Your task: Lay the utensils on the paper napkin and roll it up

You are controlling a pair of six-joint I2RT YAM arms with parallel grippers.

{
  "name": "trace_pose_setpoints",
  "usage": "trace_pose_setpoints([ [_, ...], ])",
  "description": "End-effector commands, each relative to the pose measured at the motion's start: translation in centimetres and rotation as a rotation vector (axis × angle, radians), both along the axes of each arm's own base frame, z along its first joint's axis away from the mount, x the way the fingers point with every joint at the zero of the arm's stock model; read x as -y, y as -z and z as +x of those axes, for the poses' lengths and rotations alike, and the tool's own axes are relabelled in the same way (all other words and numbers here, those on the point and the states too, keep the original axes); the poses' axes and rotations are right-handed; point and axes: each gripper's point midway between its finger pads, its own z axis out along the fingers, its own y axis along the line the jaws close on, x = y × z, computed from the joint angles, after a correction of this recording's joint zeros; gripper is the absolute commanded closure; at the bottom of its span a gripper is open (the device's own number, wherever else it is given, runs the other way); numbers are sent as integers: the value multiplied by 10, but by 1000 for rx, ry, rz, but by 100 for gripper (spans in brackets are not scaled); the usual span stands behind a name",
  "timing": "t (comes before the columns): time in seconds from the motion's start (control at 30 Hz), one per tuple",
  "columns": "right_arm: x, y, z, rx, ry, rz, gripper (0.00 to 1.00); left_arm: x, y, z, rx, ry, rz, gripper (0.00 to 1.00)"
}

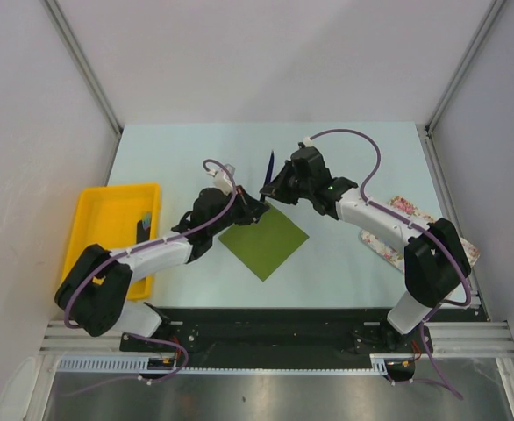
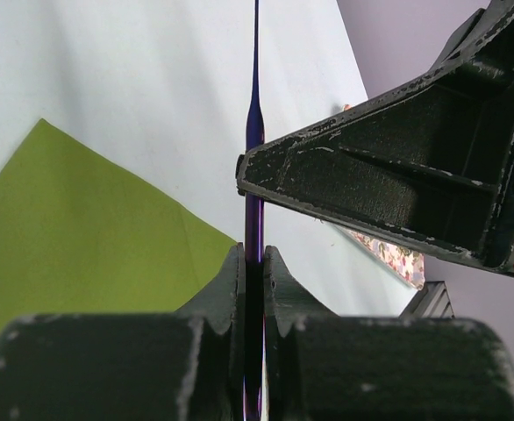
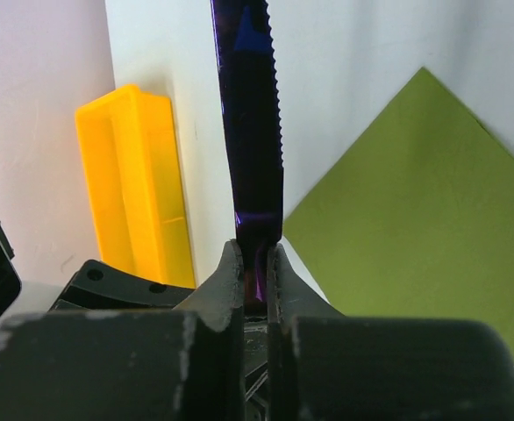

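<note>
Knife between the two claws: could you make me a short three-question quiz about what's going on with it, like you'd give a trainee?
1. True or false: the knife lies flat on the green napkin.
2. Of the left claw and the right claw, which grips the knife? A) left only B) right only C) both
3. Fill in: the yellow tray sits on the robot's ____ side.

Key: 1 false, it is held off the napkin; 2 C; 3 left.
</note>
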Motion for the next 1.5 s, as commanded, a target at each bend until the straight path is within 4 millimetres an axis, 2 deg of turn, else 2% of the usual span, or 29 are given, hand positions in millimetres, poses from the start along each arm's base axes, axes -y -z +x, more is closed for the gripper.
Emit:
trace_pose_setpoints([
  [0.0, -7, -13, 3, 38, -17, 12, 100, 13, -35, 7, 72, 31, -70, 90],
  [0.03, -8, -16, 5, 67, -43, 5, 100, 12, -35, 6, 76, 34, -64, 85],
  [0.07, -9, -21, 5, 92, -62, 0, 100, 10, -32, 5, 70, 37, -53, 69],
  [0.1, -11, -23, 4, 110, -83, -8, 100, 8, -37, 2, 76, 44, -54, 58],
  [0.13, -12, -24, 5, 119, -100, -18, 100, -4, -29, 6, 50, 27, -33, 51],
  [0.17, -13, -29, 6, 155, -132, -41, 100, -12, -29, 7, 43, 20, -27, 36],
  [0.2, -14, -30, 4, 163, -158, -60, 100, -18, -36, 3, 49, 35, -28, 27],
  [0.23, -14, -28, 3, 181, -180, -88, 100, -39, -28, 7, 29, 3, 25, 13],
  [0.27, -13, -29, 4, 216, -204, -124, 100, -50, -30, 8, 35, -8, 47, 1],
  [0.3, -13, -24, 0, 216, -223, -153, 100, -70, -44, 11, 69, -43, 52, 0],
  [0.37, -8, -16, -1, 218, -216, -205, 100, -92, -48, 10, 92, -54, 110, 0],
  [0.4, -5, -5, -4, 208, -224, -241, 100, -110, -61, 12, 128, -91, 119, 0],
  [0.43, -6, 3, -6, 198, -224, -265, 100, -120, -63, 12, 138, -105, 158, 0],
  [0.47, -4, 19, -9, 161, -228, -297, 100, -128, -68, 13, 161, -118, 183, 0],
  [0.5, -5, 30, -10, 135, -236, -313, 100, -146, -73, 18, 194, -192, 239, 1],
  [0.53, -7, 39, -13, 108, -245, -329, 100, -152, -73, 17, 192, -203, 280, 0],
  [0.57, -4, 64, -16, 42, -257, -375, 100, -156, -77, 15, 224, -201, 313, 0],
  [0.63, -8, 74, -18, 13, -259, -403, 100, -166, -79, 16, 264, -204, 385, 0],
  [0.73, -9, 69, -13, 91, -237, -450, 100, -180, -73, 18, 198, -250, 444, 1],
  [0.77, -8, 70, -14, 83, -229, -455, 100, -179, -63, 22, 157, -239, 464, 0],
  [0.87, -3, 80, -14, 53, -187, -470, 100, -174, -51, 27, 94, -175, 466, 0],
  [1.1, -8, 98, -9, -28, -166, -452, 100, -177, -63, 36, 141, -201, 444, 0],
  [1.23, -6, 111, -5, -64, -147, -473, 100, -179, -64, 37, 138, -218, 431, 0],
  [1.47, -3, 121, 2, -77, -136, -496, 100, -184, -61, 37, 120, -248, 425, 0],
])
